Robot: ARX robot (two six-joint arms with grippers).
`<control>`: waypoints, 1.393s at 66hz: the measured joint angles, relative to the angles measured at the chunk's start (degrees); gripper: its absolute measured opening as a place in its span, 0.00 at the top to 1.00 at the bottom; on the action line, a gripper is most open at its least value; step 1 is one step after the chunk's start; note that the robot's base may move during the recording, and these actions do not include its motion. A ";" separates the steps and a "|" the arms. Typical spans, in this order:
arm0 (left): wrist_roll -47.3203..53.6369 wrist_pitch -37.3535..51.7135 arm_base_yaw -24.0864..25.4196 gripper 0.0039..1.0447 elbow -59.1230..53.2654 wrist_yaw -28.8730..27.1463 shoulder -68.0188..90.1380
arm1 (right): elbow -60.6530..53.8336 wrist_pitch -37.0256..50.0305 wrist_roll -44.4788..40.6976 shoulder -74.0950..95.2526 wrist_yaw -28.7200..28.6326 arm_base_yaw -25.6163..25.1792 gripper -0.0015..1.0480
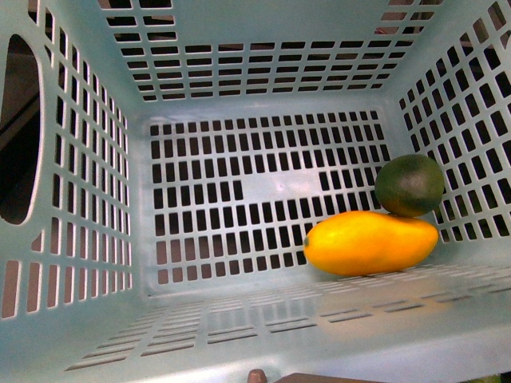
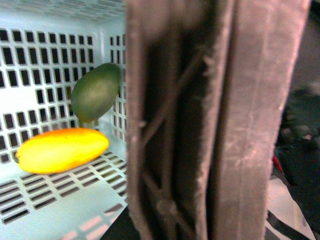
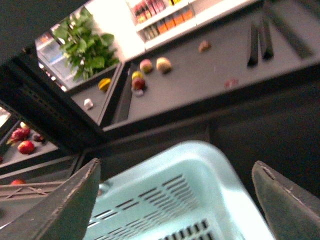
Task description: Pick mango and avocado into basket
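The front view looks straight down into the pale turquoise basket (image 1: 200, 136). On its slotted floor, in the right corner, lies the yellow-orange mango (image 1: 371, 242), and the dark green avocado (image 1: 409, 185) rests against it by the side wall. In the left wrist view the mango (image 2: 62, 149) and avocado (image 2: 96, 92) show inside the basket (image 2: 45, 55), with the brown ribbed handle (image 2: 210, 125) filling the picture; my left gripper is shut on this handle and its fingers are hidden. My right gripper (image 3: 180, 200) stands open above a corner of the basket (image 3: 185, 175), holding nothing.
Beyond the basket the right wrist view shows a dark display counter (image 3: 210, 75) with scattered fruit, a leafy plant (image 3: 87, 42) and shelves of bottles (image 3: 160, 17). More red fruit (image 3: 25, 146) lies on a lower shelf.
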 joint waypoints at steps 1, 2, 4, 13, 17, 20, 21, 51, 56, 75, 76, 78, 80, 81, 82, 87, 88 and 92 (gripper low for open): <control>-0.02 0.00 0.00 0.87 0.00 0.02 0.00 | -1.62 1.73 -3.08 -1.40 -0.15 -0.63 0.23; -0.07 0.00 0.00 0.87 0.00 0.00 0.00 | -3.26 3.04 -5.42 -2.86 -0.37 -1.25 0.26; -0.04 0.00 0.00 0.87 0.00 0.09 0.00 | -5.53 4.33 -10.27 -4.81 -0.61 -2.12 0.31; 0.07 0.02 0.00 0.87 0.00 -0.13 0.00 | -12.68 6.49 -19.65 -9.62 -2.89 -4.44 0.51; 0.09 0.02 0.00 0.87 0.00 -0.04 0.00 | -15.56 6.91 -21.55 -10.97 -3.80 -5.40 0.60; -0.07 0.02 0.00 0.87 0.00 0.24 0.00 | -17.70 7.23 -22.38 -12.31 -4.44 -6.14 0.69; -0.09 0.02 0.00 0.87 0.00 0.24 0.00 | -18.10 7.26 -22.53 -12.59 -4.52 -6.27 0.70; -0.11 0.02 0.02 0.87 0.00 0.11 0.00 | -28.76 5.33 -24.24 -25.90 -12.33 -14.32 0.98; -0.07 0.02 0.00 0.87 0.00 0.04 0.00 | -29.81 4.33 -24.24 -27.89 -12.59 -14.43 0.98; -0.04 0.02 0.00 0.87 0.00 -0.09 0.00 | -32.81 -1.05 -24.26 -36.30 -12.61 -14.47 0.98; -0.04 0.02 0.00 0.87 0.00 -0.09 0.00 | -32.94 -1.33 -24.26 -36.81 -12.59 -14.47 0.98; -0.04 0.02 0.00 0.87 0.00 -0.09 0.00 | -33.24 -2.16 -24.26 -37.81 -12.59 -14.47 0.98; -0.04 0.02 0.00 0.87 0.00 -0.07 0.00 | -33.44 -2.78 -24.26 -38.56 -12.59 -14.47 0.98; -0.04 0.02 0.00 0.87 0.00 -0.07 0.00 | -33.48 -2.97 -24.26 -38.80 -12.59 -14.47 0.98; -0.04 0.02 0.00 0.87 0.00 -0.04 0.00 | -33.57 -3.19 -24.26 -39.10 -12.59 -14.47 0.98; -0.07 0.02 0.00 0.87 0.00 0.02 0.00 | -34.60 -2.01 -24.26 -40.00 -12.70 -14.47 0.98; -0.07 0.02 0.00 0.87 0.00 0.00 0.00 | -34.60 -2.03 -24.24 -40.22 -12.57 -14.47 0.98; -0.07 0.02 0.00 0.87 0.00 0.07 0.00 | -34.60 -3.23 -24.28 -41.55 -12.76 -14.47 0.98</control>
